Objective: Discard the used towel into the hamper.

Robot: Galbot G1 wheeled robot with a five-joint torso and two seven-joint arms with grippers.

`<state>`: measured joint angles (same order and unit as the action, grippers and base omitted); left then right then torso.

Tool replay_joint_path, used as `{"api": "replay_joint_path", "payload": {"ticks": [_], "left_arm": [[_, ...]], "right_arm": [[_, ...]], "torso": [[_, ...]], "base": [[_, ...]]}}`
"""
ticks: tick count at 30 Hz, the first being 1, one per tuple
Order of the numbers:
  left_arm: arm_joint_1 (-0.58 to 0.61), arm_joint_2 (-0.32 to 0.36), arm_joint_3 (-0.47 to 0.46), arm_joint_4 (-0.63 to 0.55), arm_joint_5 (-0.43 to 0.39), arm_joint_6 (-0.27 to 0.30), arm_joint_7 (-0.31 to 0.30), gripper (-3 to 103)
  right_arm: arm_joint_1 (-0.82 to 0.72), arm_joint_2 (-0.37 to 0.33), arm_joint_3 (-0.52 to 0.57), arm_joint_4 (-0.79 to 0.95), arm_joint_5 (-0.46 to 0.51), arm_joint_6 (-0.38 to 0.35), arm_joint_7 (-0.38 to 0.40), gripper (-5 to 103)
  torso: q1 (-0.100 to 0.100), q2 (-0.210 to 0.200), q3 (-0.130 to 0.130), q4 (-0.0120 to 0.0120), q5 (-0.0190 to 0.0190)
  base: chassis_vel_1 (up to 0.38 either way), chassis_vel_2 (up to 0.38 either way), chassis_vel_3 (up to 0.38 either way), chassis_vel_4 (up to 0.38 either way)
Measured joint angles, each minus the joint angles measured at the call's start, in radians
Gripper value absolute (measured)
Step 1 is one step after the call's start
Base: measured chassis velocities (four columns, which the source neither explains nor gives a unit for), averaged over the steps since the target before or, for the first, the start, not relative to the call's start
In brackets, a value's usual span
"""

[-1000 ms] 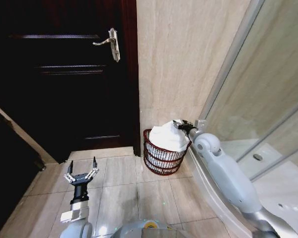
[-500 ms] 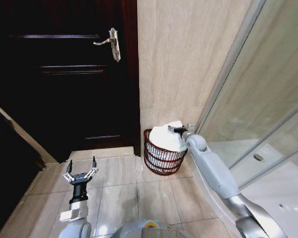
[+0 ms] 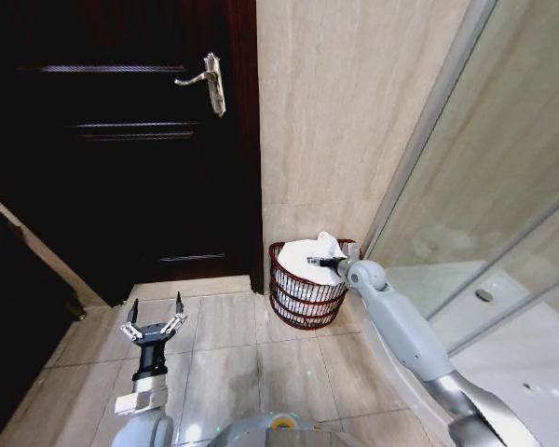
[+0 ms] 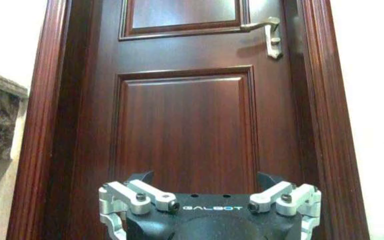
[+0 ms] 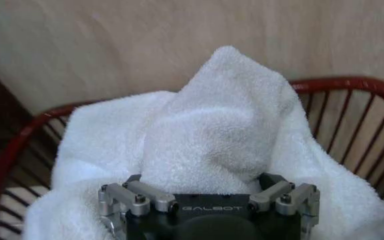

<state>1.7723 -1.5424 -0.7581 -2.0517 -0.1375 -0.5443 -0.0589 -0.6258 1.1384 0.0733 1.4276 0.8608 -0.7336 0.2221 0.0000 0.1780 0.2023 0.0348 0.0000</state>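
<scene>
The left gripper (image 3: 154, 317) hangs low over the tiled floor (image 3: 233, 372) at the left of the head view, fingers (image 3: 130, 315) spread wide and holding nothing, pointed at the dark wooden door (image 3: 121, 140). In the left wrist view the same door (image 4: 185, 120) stands straight ahead with its panels and its metal handle (image 4: 267, 31) high up, and the left gripper's body (image 4: 209, 210) sits at the lower edge.

Further right, past the door frame, the hamper (image 3: 303, 303) stands on the floor against the beige tiled wall (image 3: 345, 112), in the corner between door and glass shower screen (image 3: 503, 186). The white towel (image 3: 309, 259) lies heaped inside it, one peak rising above the rim. The right gripper (image 3: 328, 264) reaches in over the hamper's right side, its tips buried in the towel; the grey right arm (image 3: 401, 326) runs down from it to the lower right corner.

In the right wrist view the towel (image 5: 212, 145) bulges up between the fingers (image 5: 135, 192) of the right gripper (image 5: 209, 187), which sit apart on either side of the cloth; whether they squeeze it or merely flank it I cannot tell. The red wire rim of the hamper (image 5: 352, 85) curves round behind the towel, touching it at the sides
</scene>
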Motion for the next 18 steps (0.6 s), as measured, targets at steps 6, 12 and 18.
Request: {"api": "replay_joint_path", "payload": {"ticks": [6,12,18], "left_arm": [[0.007,-0.012,-0.005,-0.010,-0.002,-0.002,0.003,100],[0.007,-0.020,-0.004,-0.014,-0.002,-0.004,0.007,100],[0.007,-0.023,-0.003,-0.019,-0.003,-0.006,0.008,100]], "right_arm": [[0.000,0.017,0.002,-0.065,-0.009,0.002,-0.014,100],[-0.004,0.021,-0.002,-0.062,-0.015,0.004,0.000,100],[-0.018,0.000,0.009,0.033,-0.035,0.036,0.036,100]], "torso": [[0.000,0.000,0.000,-0.0001,0.0000],[0.000,0.000,0.000,0.0000,0.0001],[0.000,0.000,0.000,-0.0003,0.0002]], "base": [[0.000,0.000,0.000,0.000],[0.000,0.000,0.000,0.000],[0.000,0.000,0.000,0.000]]}}
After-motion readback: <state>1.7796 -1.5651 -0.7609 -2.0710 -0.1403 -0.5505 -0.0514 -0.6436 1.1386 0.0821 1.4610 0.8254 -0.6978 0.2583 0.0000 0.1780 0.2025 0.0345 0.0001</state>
